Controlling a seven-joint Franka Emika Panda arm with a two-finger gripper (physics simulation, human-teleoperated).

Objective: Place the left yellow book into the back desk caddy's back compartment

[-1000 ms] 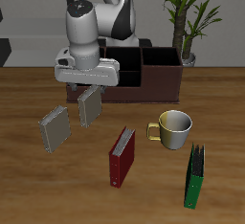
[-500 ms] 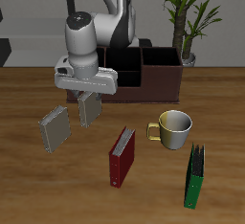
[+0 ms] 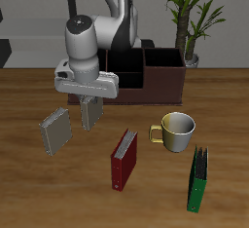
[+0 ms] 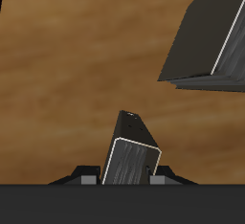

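Pincer set over the left yellow book, grasp being taken

Exterior view: the pincer hangs directly above the left yellow book, which stands tilted on the table just in front of the back desk caddy; the other tan book leans close beside it, nearer the table's front edge. A good grasp likely means coming straight down, centred on the book's thin edge, clear of its twin. Wrist view: the left yellow book sits between the two fingers, which have closed on either side of its top edge, pressing it; the twin lies well apart.
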